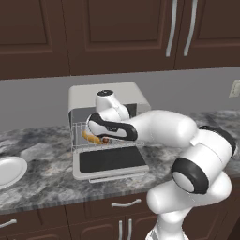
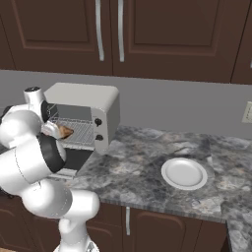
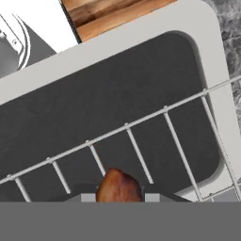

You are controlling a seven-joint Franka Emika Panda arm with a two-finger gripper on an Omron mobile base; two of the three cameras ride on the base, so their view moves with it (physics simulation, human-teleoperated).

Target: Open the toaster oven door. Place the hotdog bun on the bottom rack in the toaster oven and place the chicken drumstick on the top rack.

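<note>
The white toaster oven [image 1: 124, 93] [image 2: 93, 98] stands on the counter with its door [image 1: 110, 161] [image 3: 141, 80] folded down flat. A wire rack [image 1: 79, 136] [image 3: 127, 126] sticks out over the door. On a rack at the oven's mouth lies the yellowish hotdog bun [image 1: 90, 137]. My gripper [image 3: 118, 196] [image 1: 105, 139] [image 2: 58, 131] hangs just over the pulled-out rack, shut on the brown chicken drumstick [image 3: 118, 186] [image 2: 65, 131] [image 1: 106, 140]. My own hand hides much of the oven's inside.
A white plate [image 1: 7, 171] [image 2: 184, 173] lies on the grey marble counter [image 1: 42, 187] beside the oven. Dark wooden cabinets [image 1: 117, 33] hang above. Wooden floor [image 3: 108, 14] shows past the door's front edge.
</note>
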